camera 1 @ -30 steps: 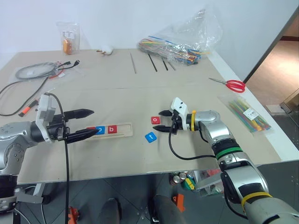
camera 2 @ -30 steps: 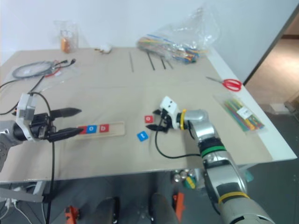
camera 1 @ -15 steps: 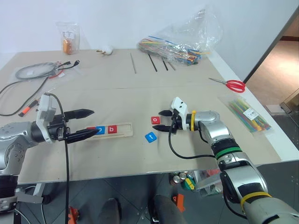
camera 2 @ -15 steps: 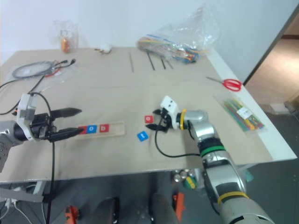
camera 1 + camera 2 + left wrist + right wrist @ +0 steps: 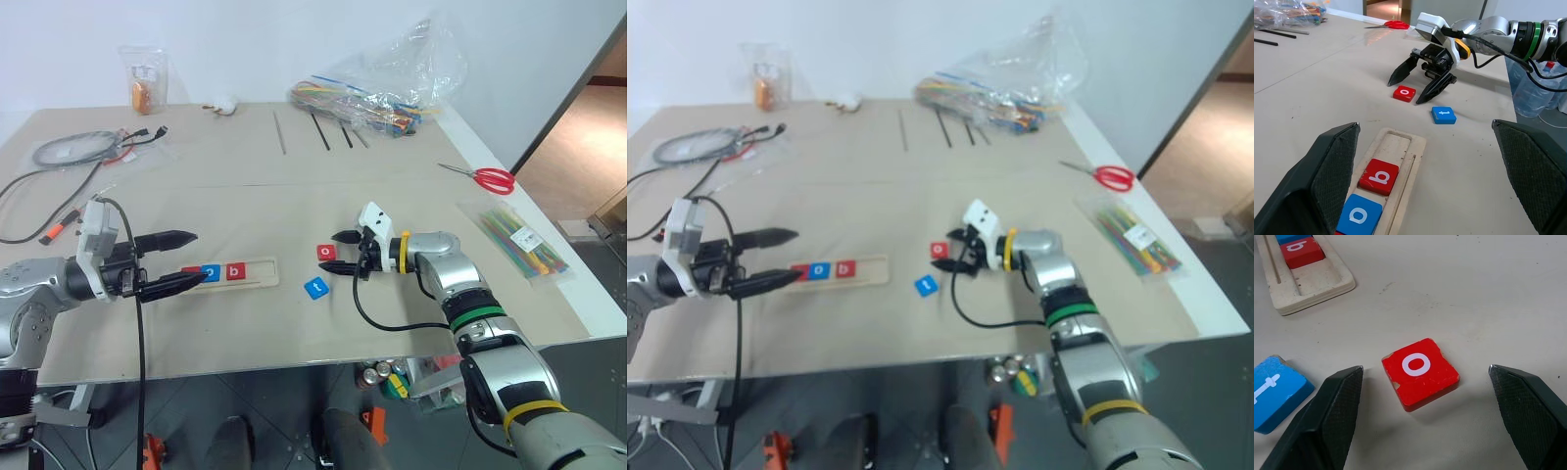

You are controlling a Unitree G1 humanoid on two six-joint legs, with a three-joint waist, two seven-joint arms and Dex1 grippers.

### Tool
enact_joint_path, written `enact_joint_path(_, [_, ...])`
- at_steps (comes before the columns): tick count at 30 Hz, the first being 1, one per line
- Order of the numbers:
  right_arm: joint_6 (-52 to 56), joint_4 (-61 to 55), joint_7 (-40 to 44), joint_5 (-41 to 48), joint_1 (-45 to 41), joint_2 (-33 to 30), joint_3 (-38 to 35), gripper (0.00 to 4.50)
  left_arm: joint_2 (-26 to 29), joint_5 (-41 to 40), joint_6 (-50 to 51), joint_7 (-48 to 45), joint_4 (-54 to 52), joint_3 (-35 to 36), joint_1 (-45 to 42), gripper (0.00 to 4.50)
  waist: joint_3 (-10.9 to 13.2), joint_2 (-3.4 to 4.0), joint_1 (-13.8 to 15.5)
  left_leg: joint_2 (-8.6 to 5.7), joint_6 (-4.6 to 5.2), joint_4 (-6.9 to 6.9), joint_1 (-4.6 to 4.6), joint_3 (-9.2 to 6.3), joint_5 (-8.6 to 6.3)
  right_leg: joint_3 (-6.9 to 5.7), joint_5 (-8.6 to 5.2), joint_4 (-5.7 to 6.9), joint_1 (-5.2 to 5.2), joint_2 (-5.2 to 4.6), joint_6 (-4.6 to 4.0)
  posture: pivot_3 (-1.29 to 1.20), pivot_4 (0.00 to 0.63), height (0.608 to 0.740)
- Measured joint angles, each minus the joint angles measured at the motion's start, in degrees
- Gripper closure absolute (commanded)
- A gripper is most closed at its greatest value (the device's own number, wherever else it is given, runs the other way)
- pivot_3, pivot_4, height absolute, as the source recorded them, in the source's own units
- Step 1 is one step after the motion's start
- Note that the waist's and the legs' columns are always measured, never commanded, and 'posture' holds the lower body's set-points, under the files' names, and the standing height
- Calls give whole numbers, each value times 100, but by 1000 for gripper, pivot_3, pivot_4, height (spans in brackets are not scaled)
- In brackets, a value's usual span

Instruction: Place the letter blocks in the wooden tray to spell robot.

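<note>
Tiles "o" (image 5: 1358, 216) and "b" (image 5: 1379, 176) sit in our tray (image 5: 1409, 161); loose "o" (image 5: 1420, 372) lies between our right gripper's (image 5: 342, 252) spread jaws, "t" (image 5: 1274, 391) beside; left gripper (image 5: 179, 259) gapes empty.

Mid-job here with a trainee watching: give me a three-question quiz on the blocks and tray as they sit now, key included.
1. True or false: the red o block lies on the table between the open fingers of the right gripper.
2. Which letter blocks can be read in the wooden tray? A) t and o; B) a blue o and a red b; C) none.
3. Fill in: the blue block lying loose on the table bears the letter ___.

Key: 1 true. 2 B: the blue o sits beside the red b in the groove; the left gripper, open, partly hides that end of the tray. 3 t.
</note>
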Motion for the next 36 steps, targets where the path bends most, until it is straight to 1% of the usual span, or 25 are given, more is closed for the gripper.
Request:
enact_joint_path(20, [-48, 88, -37, 24, -18, -6, -25, 264, -158, 0, -77, 76, -1, 1, 34, 0, 0, 0, 2, -1, 0, 1, 0, 0, 0, 0, 1, 0, 2, -1, 1, 0, 150, 740])
enact_joint_path(27, [-36, 102, -296, 15, -17, -7, -86, 264, -281, -45, -78, 245, -48, 41, 122, 0, 0, 0, 1, -1, 0, 1, 0, 0, 0, 1, 1, 0, 2, -1, 2, 0, 150, 740])
enact_joint_path(28, [23, -66, -367, 12, 89, -83, -91, 264, -331, -83, -79, 272, -161, 47, 166, 0, 0, 0, 1, -1, 0, 0, 0, 0, 0, 1, 1, 0, 2, -1, 2, 0, 150, 740])
enact_joint_path(30, [294, -807, -80, 90, 496, -366, -89, 264, -390, -118, -79, 324, -211, 46, 199, 0, 0, 0, 6, -2, -1, -2, -1, 0, 0, 0, -4, -3, 2, -2, 3, 0, 150, 740])
enact_joint_path(36, [603, -1220, 89, 227, 688, -660, -138, 264, -449, -121, -95, 371, -231, 46, 210, 0, 0, 0, 0, -2, -1, 0, 1, 0, 0, 1, -2, -2, 2, -2, 4, 0, 150, 740])
